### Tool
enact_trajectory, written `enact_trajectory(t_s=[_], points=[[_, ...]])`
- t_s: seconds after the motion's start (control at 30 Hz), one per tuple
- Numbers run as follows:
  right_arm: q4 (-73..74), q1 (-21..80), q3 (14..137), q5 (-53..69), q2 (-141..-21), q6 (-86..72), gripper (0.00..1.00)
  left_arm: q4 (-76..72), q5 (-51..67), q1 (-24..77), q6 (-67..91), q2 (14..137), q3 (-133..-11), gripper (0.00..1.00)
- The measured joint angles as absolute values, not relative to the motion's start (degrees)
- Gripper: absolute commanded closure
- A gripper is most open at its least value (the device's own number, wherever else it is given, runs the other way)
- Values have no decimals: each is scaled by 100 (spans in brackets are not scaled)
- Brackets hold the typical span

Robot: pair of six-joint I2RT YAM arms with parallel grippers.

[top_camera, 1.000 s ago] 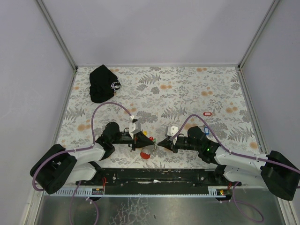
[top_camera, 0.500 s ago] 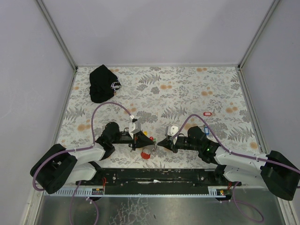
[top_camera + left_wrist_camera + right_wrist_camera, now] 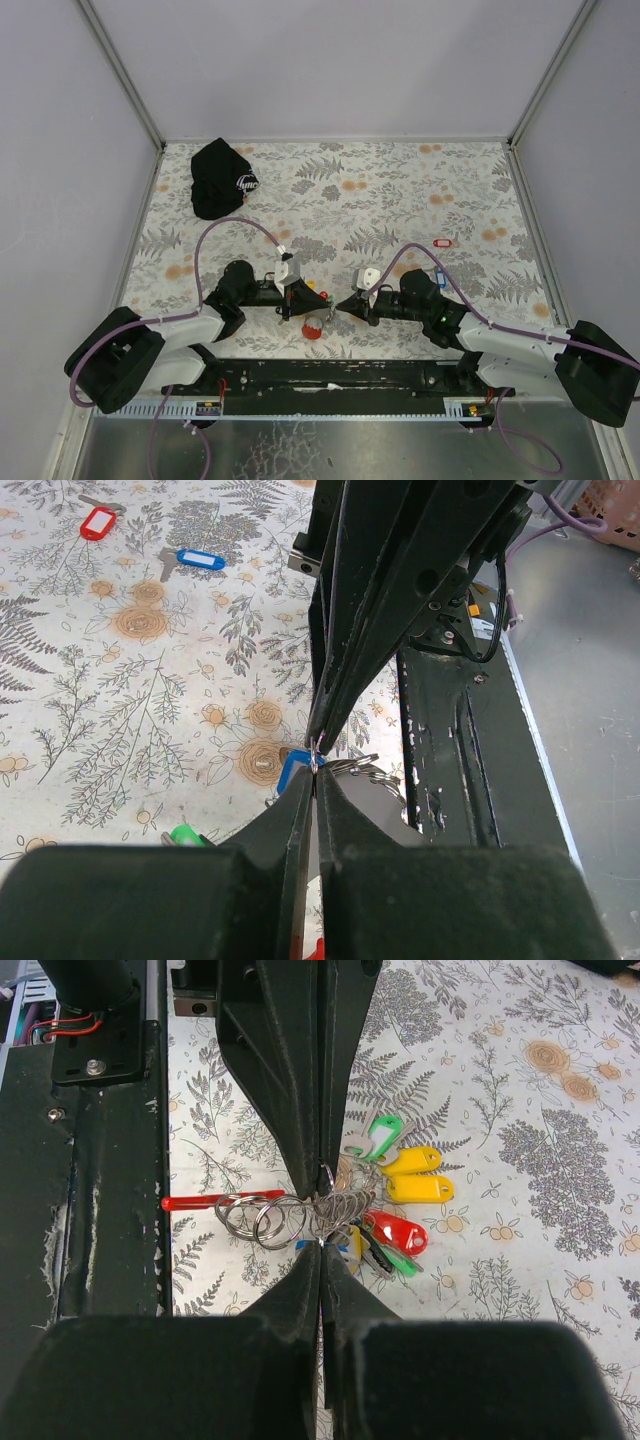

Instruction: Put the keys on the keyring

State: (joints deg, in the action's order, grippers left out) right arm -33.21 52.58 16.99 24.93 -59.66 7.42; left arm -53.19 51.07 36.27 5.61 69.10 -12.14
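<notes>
Keys [image 3: 410, 1175] with green, yellow and red plastic tags hang bunched on the keyring [image 3: 255, 1218], which sits between the two grippers near the front edge of the table [image 3: 400, 190]. The left gripper [image 3: 315, 780] and the right gripper [image 3: 322, 1252] meet tip to tip, each clenched tight on the thin wire of the ring. Two more keys lie flat on the table well apart from the bunch, one with a red tag [image 3: 98, 523] and one with a blue tag [image 3: 200, 558].

The ring looks light, stiff and springy, and its smooth wire could slip from a pinch. It is probably best held right beside the split. The tags dangle freely and would swing. The loose keys lie flat, so the tag's edge seems the likeliest hold.
</notes>
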Motion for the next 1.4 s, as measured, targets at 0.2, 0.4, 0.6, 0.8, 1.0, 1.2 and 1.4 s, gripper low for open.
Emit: enact_trajectory(t_s=[0.2,0.4,0.6,0.8,1.0,1.2,1.4], points=[[-3323,5258,1699,2493,-5966,718,100,-5341,5113,3627,576,6941,-1214,100],[-3328,5256,1699,2493,-5966,681,100,-5395,5131,3627,596,6982,-1214,100],[-3326,5258,1699,2425,-5966,637,100,-5428,5166,3627,631,7000,-1214,100],[-3328,5258,1699,2250,-5975,574,100,-5433,5236,3627,676,7002,-1214,100],[-3332,5258,1699,2217,-5975,543,100,-5443,5258,3627,687,7013,-1214,100],[-3330,5258,1699,2324,-5972,541,100,-5492,5089,3627,690,6901,-1127,100],[-3358,5258,1699,2373,-5970,543,100,-5551,5035,3627,711,6873,-1103,100]])
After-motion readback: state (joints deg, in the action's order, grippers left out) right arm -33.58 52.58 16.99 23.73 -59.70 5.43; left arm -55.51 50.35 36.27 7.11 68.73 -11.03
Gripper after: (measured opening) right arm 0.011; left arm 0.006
